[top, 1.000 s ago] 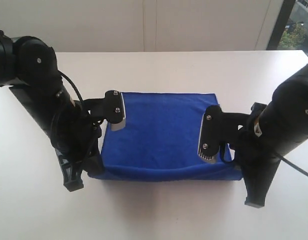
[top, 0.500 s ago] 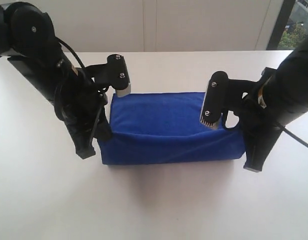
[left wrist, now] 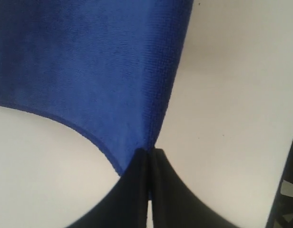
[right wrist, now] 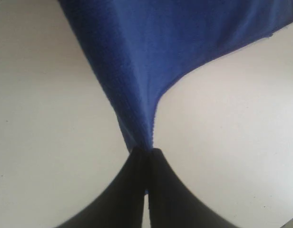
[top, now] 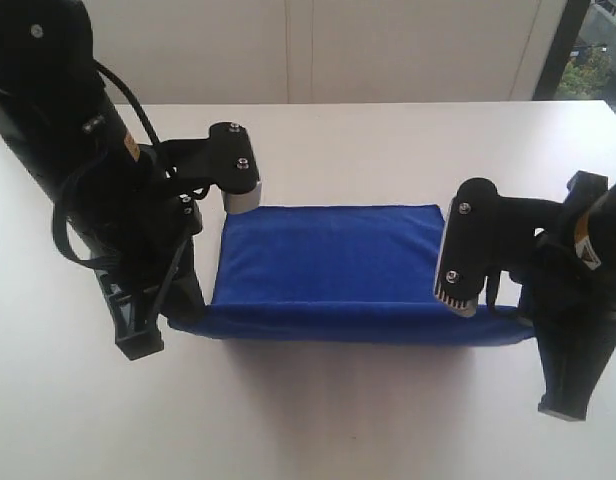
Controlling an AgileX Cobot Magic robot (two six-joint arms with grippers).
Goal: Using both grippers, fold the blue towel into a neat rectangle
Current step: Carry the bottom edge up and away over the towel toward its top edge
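Observation:
The blue towel hangs stretched between the two arms over the white table, with the cloth pulled taut from side to side. My left gripper is shut on the towel's left side edge. The left wrist view shows that gripper pinching the cloth between closed black fingers. My right gripper is shut on the right side edge. In the right wrist view that gripper clamps a bunched point of towel that fans out away from it.
The table's far edge runs along a pale wall, and a window shows at the top right. Bare white tabletop lies in front of the towel and behind it.
Both grippers kept their hold. The right arm swung out to the right and toward the near side, the left arm rose, and the towel went from sagging to wide and taut.

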